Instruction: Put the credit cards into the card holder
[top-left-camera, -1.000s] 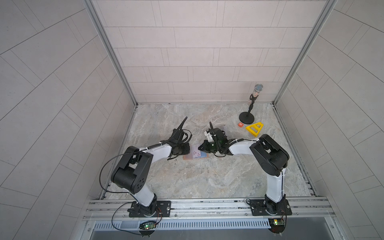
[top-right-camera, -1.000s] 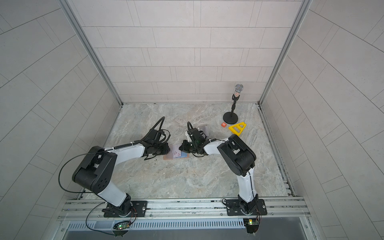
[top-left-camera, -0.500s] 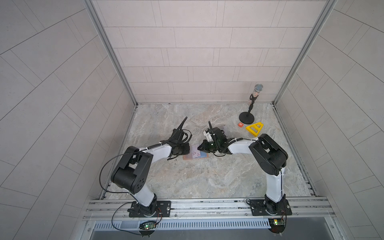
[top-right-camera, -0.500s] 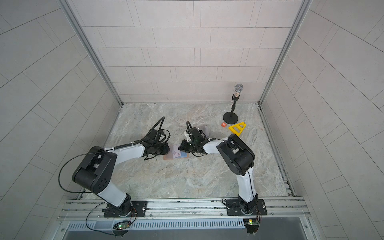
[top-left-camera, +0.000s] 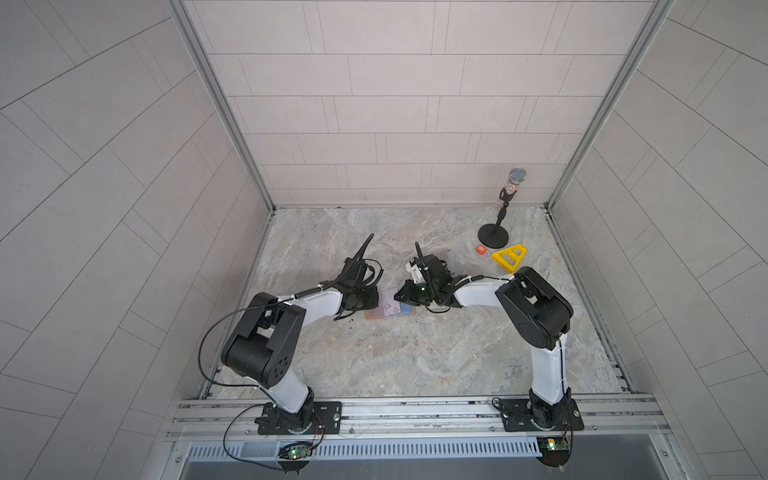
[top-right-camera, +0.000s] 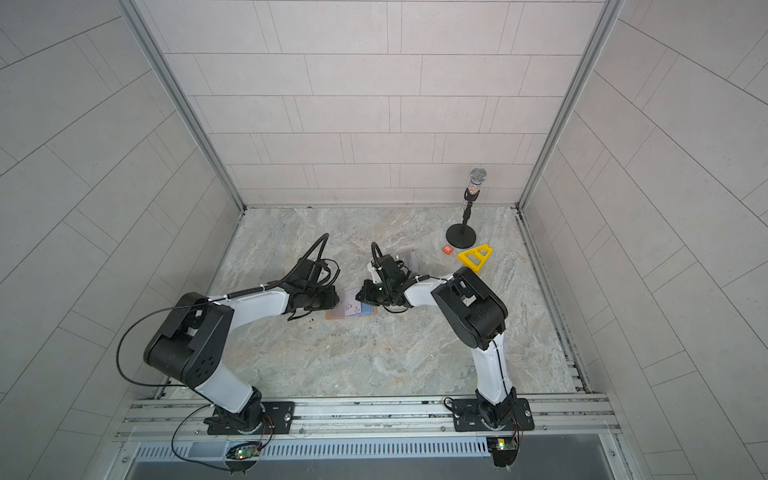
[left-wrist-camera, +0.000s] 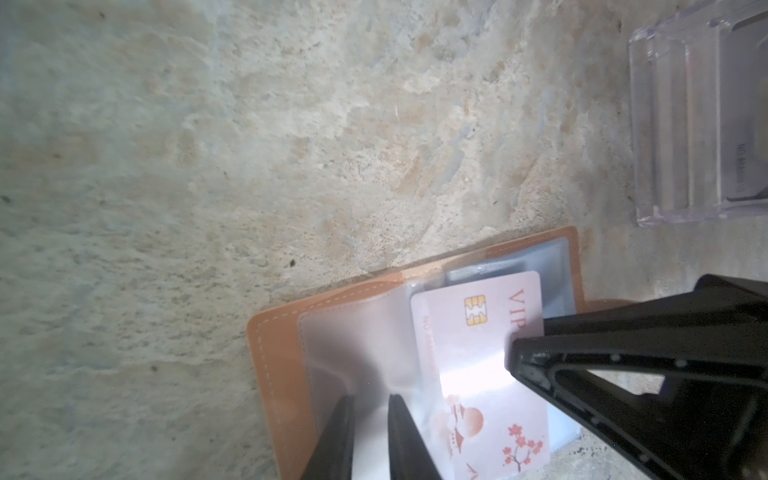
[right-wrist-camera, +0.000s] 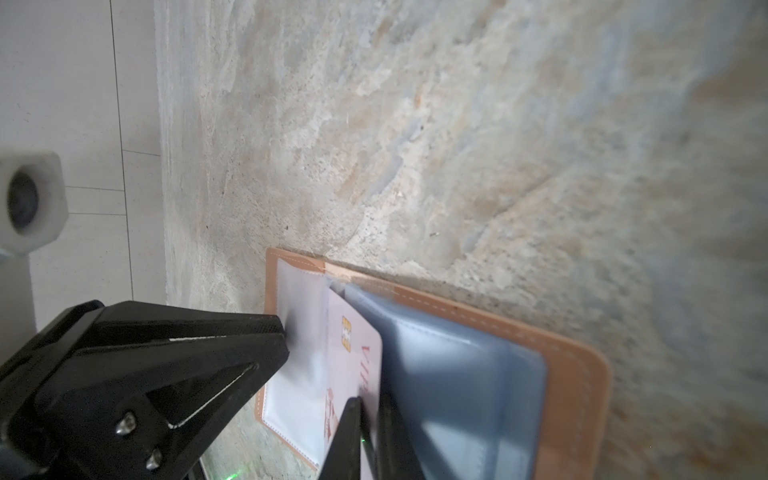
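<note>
Tan card holder (left-wrist-camera: 274, 353): left hand (left-wrist-camera: 369, 405), nine o'clock, pinches its sleeve (left-wrist-camera: 353, 353). Opposite, right hand (right-wrist-camera: 369, 403) straddles pink card (right-wrist-camera: 353, 353), grip unclear.

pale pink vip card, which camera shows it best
The left wrist view: the pale pink plastic card lies face-up there, with chip, lettering and blossom print visible. The right wrist view shows only a narrow strip of the card. In both top views it is a tiny pale patch.

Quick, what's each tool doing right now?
Left tool: closed on the card holder's clear sleeve.
Right tool: jaws narrowly around the pink VIP card; grip cannot be told.
</note>
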